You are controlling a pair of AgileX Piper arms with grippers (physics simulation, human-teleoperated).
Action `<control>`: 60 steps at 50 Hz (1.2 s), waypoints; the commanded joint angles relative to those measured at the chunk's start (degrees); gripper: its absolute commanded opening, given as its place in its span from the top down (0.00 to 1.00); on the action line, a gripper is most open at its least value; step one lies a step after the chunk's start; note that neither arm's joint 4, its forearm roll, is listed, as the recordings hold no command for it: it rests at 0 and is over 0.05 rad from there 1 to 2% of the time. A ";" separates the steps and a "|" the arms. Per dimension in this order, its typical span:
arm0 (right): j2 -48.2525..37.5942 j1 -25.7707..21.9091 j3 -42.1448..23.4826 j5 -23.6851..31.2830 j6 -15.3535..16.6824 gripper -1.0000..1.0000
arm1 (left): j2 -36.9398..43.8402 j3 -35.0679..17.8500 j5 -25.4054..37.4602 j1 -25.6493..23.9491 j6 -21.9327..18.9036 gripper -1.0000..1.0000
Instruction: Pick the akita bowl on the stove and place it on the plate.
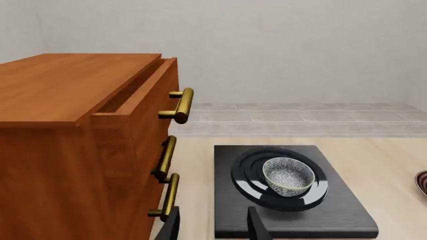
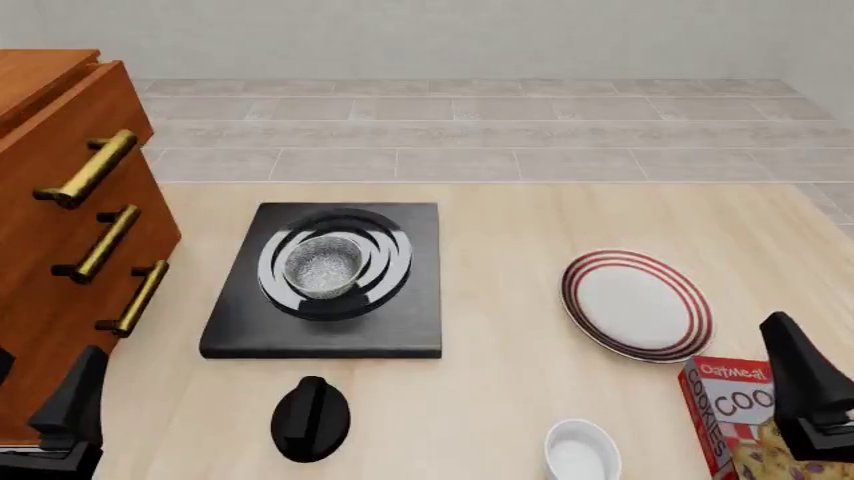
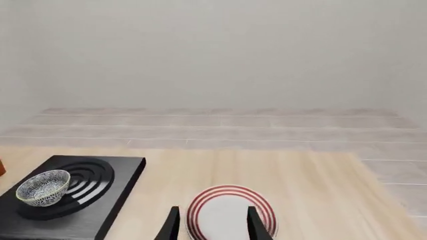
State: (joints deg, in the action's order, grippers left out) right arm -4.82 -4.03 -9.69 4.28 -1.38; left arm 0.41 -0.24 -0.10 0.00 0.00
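The akita bowl (image 2: 324, 265) sits upright on the burner rings of the black stove (image 2: 240, 330), speckled inside and light with a dark pattern outside. It also shows as the bowl (image 1: 288, 175) on the stove (image 1: 333, 212) in the left wrist view, and as the bowl (image 3: 42, 186) on the stove (image 3: 117, 197) in the right wrist view. The red-striped plate (image 2: 637, 303) lies to the stove's right with nothing on it; the right wrist view has the plate (image 3: 230, 212) just beyond the fingers. My left gripper (image 2: 47, 380) (image 1: 213, 222) is open near the front left edge. My right gripper (image 2: 801, 380) (image 3: 212, 220) is open at the front right.
A wooden cabinet (image 2: 67, 230) with brass handles stands at the left, its top drawer (image 1: 137, 95) slightly pulled out. A round black knob (image 2: 311, 418), a plain white bowl (image 2: 582, 452) and a cookie box (image 2: 741, 420) lie along the front of the table.
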 commanded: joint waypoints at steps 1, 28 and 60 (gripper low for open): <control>-5.26 -3.75 -5.86 2.60 -2.85 0.00 | 0.01 -0.01 0.00 0.00 0.00 0.00; -34.17 -13.34 -16.24 -8.78 2.06 0.00 | 0.01 -0.01 0.00 0.00 0.00 0.00; -58.18 -22.47 -32.53 -10.64 -2.72 0.00 | 0.01 -0.01 0.00 0.00 0.00 0.00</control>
State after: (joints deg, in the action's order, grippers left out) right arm -55.64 -23.70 -37.67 -5.26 -2.67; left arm 0.43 -0.25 -0.11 0.00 0.00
